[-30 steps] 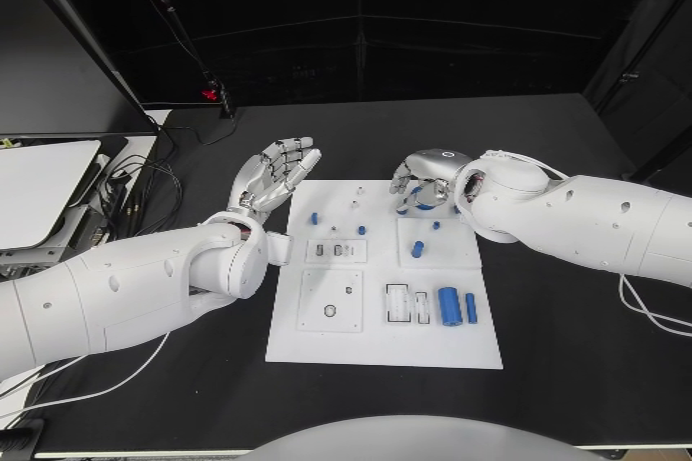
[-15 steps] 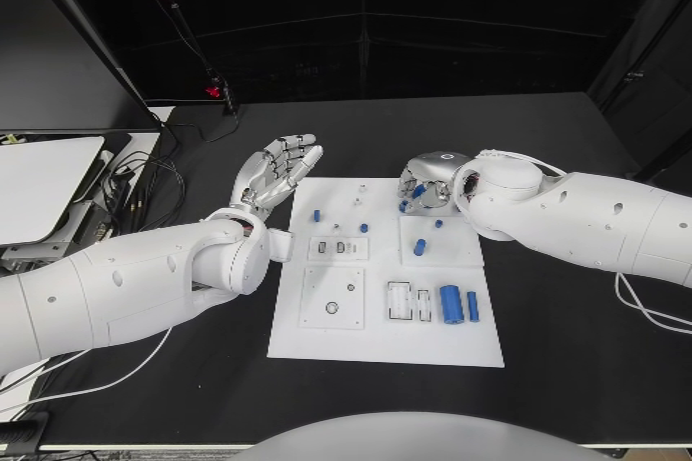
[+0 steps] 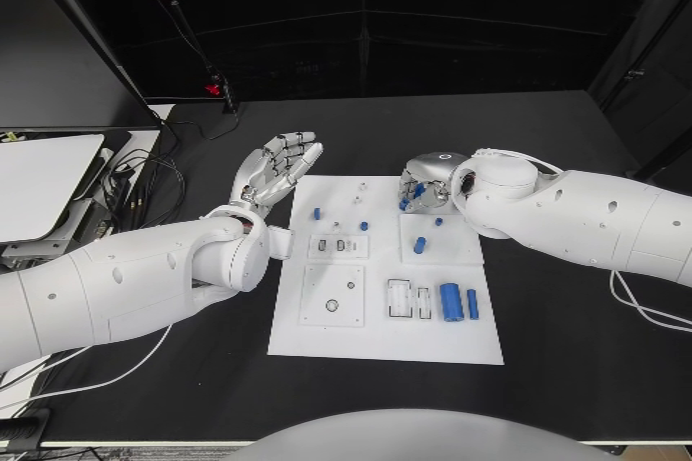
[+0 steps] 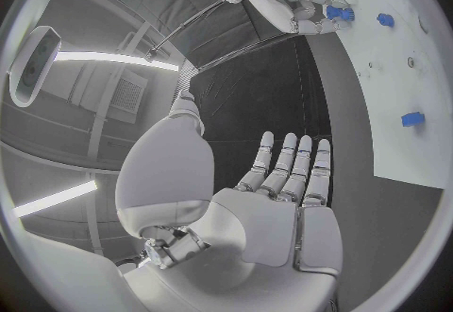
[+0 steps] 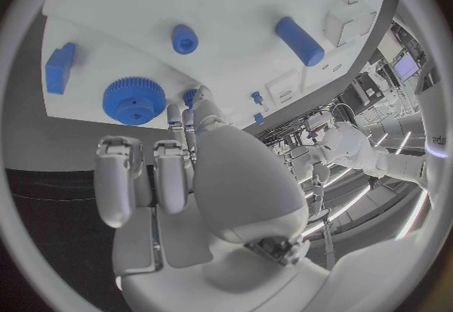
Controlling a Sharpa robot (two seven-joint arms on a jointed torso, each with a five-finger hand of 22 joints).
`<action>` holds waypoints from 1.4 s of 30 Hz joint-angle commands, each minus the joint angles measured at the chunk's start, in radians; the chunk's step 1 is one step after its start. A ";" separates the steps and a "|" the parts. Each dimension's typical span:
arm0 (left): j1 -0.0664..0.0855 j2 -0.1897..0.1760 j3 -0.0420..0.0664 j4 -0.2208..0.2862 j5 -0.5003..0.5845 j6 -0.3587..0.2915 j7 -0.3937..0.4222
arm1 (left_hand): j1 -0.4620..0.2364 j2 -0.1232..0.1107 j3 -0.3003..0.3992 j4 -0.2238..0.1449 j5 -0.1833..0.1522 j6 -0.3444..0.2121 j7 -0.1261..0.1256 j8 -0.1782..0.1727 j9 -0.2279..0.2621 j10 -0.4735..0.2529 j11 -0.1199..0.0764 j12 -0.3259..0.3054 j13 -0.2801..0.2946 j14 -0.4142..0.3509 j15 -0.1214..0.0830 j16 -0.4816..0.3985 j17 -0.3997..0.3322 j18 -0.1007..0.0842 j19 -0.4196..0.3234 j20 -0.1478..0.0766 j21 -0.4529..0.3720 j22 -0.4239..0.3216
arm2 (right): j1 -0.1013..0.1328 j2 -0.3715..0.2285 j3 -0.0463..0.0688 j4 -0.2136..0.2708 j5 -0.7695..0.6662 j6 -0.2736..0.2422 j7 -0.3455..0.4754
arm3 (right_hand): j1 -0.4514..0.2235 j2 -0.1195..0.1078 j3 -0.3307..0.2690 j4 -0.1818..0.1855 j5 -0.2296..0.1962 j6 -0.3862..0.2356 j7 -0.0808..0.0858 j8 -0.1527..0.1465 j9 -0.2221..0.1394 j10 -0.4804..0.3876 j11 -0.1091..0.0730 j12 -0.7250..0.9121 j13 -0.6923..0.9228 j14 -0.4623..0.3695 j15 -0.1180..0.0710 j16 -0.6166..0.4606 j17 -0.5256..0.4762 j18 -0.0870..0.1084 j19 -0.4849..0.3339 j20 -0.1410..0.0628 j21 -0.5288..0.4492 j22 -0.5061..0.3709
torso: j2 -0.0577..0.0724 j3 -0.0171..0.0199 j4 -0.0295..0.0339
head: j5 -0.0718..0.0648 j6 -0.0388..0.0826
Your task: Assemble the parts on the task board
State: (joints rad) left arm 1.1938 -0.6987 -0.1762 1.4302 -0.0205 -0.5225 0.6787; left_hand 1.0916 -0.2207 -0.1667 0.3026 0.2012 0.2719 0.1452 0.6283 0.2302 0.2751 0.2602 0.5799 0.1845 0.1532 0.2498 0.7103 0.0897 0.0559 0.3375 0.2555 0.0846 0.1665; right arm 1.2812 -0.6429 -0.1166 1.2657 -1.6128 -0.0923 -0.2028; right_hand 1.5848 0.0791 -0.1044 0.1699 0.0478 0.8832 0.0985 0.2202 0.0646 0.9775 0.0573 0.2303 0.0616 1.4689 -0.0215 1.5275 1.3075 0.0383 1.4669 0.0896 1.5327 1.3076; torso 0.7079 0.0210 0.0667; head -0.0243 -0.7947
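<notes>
- The task board (image 3: 387, 331) lies in the middle of the head view on the black table (image 3: 577, 311), with blue parts scattered across it
- The right hand (image 3: 423, 186) hangs over the board's upper right corner, fingers curled downward toward the parts there; whether they already pinch anything I cannot tell, since the palm hides the tips
- In the right wrist view a blue gear (image 5: 133, 100) lies flat on the white plate just beyond the fingertips (image 5: 176, 112), with a small blue block (image 5: 60, 67) beside it toward the circle's left and a round blue peg (image 5: 184, 39) further up
- The gear looks close to the fingers yet apart from them; no pad is plainly touching it
- The step in hand, as I judge it, is gripping the small blue part beside the gear, between thumb and fingertips: these should press on opposite sides of the part, not on top, and close evenly so it does not slide across the smooth plate
- The neighbouring gear sits near enough to be nudged, so a narrow approach is wise
- The left hand (image 3: 277, 171) is held above the table at the board's upper left edge, palm up, fingers straight and spread, holding nothing
- A blue cylinder (image 3: 449, 304) and a thinner blue pin (image 3: 470, 307) lie by the board's lower right, well apart from both hands
</notes>
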 commanded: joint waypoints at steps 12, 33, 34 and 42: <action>0.001 0.000 0.001 -0.002 -0.007 0.008 0.372 | 0.006 0.016 0.012 0.000 -0.001 -0.001 0.152 0.007 -0.003 -0.002 0.006 0.008 -0.004 -0.003 0.006 0.008 -0.002 0.018 -0.001 0.004 0.006 0.002 | -0.001 0.016 0.000 -0.011 -0.009 0.027 -0.004 | 0.019 0.000 0.007 0.018 0.000 0.019 0.000 -0.020 0.001 0.038 0.000 -0.018 0.000 0.064 0.009 0.000 0.009 -0.019 0.061 0.006 0.004 0.179 | -0.002 -0.0006 -0.0009 | 0.004 -0.007; 0.001 0.000 0.000 -0.007 -0.007 0.007 0.367 | 0.014 0.068 0.053 -0.002 -0.008 -0.001 0.152 0.022 -0.018 -0.005 0.006 0.025 -0.017 -0.005 0.005 0.019 -0.010 0.022 -0.006 0.008 0.013 0.008 | -0.004 0.004 0.000 -0.004 -0.011 -0.186 0.080 | 0.096 0.012 0.068 0.034 0.000 0.174 0.009 -0.004 0.012 0.189 -0.002 -0.071 -0.002 0.068 0.014 0.004 0.029 -0.024 0.071 0.010 0.012 0.200 | -0.003 -0.0003 -0.0010 | 0.007 -0.001; 0.001 0.000 0.000 -0.008 -0.007 0.007 0.367 | 0.014 0.068 0.053 -0.002 -0.008 -0.001 0.152 0.022 -0.019 -0.005 0.006 0.026 -0.017 -0.005 0.005 0.019 -0.010 0.022 -0.007 0.008 0.013 0.008 | -0.004 0.002 0.000 0.000 -0.009 -0.209 0.086 | 0.096 0.011 0.069 0.035 0.000 0.175 0.009 -0.005 0.011 0.191 -0.002 -0.073 -0.002 0.068 0.014 0.004 0.029 -0.024 0.071 0.011 0.012 0.200 | -0.003 -0.0003 -0.0011 | 0.008 0.001; 0.001 0.001 -0.002 -0.010 -0.007 0.004 0.368 | 0.012 0.060 0.049 -0.001 -0.007 -0.001 0.152 0.025 -0.021 -0.006 0.005 0.029 -0.019 -0.006 0.004 0.021 -0.012 0.023 -0.006 0.007 0.015 0.010 | -0.003 0.003 0.003 0.012 0.015 -0.307 0.127 | 0.102 0.002 0.077 0.044 0.000 0.182 0.013 -0.016 0.008 0.202 0.003 -0.094 -0.002 0.069 0.018 0.006 0.037 -0.025 0.073 0.013 0.014 0.204 | -0.005 -0.0013 -0.0031 | 0.016 0.009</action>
State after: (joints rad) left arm 1.1938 -0.6988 -0.1788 1.4197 -0.0207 -0.5229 0.6788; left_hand 1.1046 -0.1627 -0.1212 0.3012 0.1968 0.2719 0.1452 0.6497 0.2098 0.2712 0.2639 0.6052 0.1664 0.1496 0.2535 0.7257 0.0790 0.0695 0.3340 0.2590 0.0930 0.1753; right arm 1.2759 -0.6429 -0.1151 1.2756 -1.6092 -0.3128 -0.1183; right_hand 1.6810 0.0832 -0.0319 0.2135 0.0446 1.0515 0.1025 0.2086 0.0722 1.1740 0.0607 0.1407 0.0593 1.4650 -0.0106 1.5275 1.3073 0.0224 1.4670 0.0970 1.5410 1.3074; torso 0.7032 0.0200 0.0658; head -0.0113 -0.7869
